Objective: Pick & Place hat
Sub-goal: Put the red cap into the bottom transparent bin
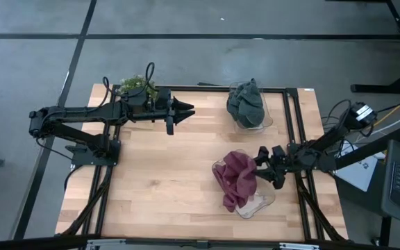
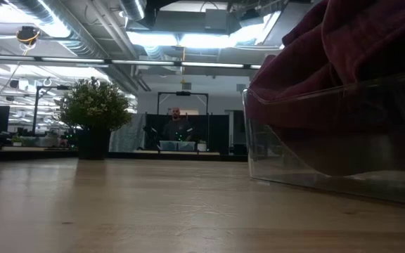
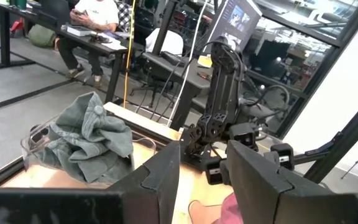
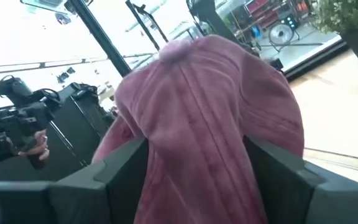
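Close by the front edge of the table point(image 1: 151, 180), toward its right side, the maroon hat point(image 1: 238, 177) hangs bunched over a clear container point(image 1: 261, 203), spilling over the rim. The right gripper point(image 1: 264, 167) is right up against it from the right edge, its fingers point(image 4: 123, 168) part open with the hat's thick cloth held between them. To my eye this is the placing step: next the fingers need to lower the hat into the container, then let it go.

Farther back, near the far edge, a grey-green hat point(image 1: 246, 103) lies in another clear bin point(image 1: 255, 125). The left gripper point(image 1: 186, 110) waits by the far left corner, fingers slightly apart, holding nothing, beside a small potted plant point(image 1: 137, 86).
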Robot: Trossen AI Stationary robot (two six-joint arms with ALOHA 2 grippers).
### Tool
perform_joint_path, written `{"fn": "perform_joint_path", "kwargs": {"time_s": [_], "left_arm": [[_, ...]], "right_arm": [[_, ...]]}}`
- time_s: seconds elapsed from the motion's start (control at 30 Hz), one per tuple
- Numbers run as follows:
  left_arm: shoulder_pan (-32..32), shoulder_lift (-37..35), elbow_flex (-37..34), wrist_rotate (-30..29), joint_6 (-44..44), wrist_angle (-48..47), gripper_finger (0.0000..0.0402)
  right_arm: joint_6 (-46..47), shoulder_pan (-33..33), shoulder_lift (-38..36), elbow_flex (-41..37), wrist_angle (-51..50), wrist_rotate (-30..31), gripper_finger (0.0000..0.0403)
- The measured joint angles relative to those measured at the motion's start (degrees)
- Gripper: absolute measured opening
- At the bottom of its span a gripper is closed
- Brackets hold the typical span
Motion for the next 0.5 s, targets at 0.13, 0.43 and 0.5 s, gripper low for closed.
{"fn": "perform_joint_path", "kwargs": {"time_s": [0.13, 0.43, 0.5], "left_arm": [[0.0, 0.0, 0.0, 0.0, 0.0, 0.1, 0.0129], [0.0, 0.0, 0.0, 0.0, 0.0, 0.3, 0.0129], [0.0, 0.0, 0.0, 0.0, 0.0, 0.3, 0.0129]], "right_arm": [[-0.2, 0.0, -2.8, 0.1, -3.6, -0.1, 0.0251], [-1.8, 0.0, -7.1, 11.5, -37.4, -9.8, 0.0231], [-3.1, 0.0, -7.8, 14.6, -45.1, -11.3, 0.0215]]}}
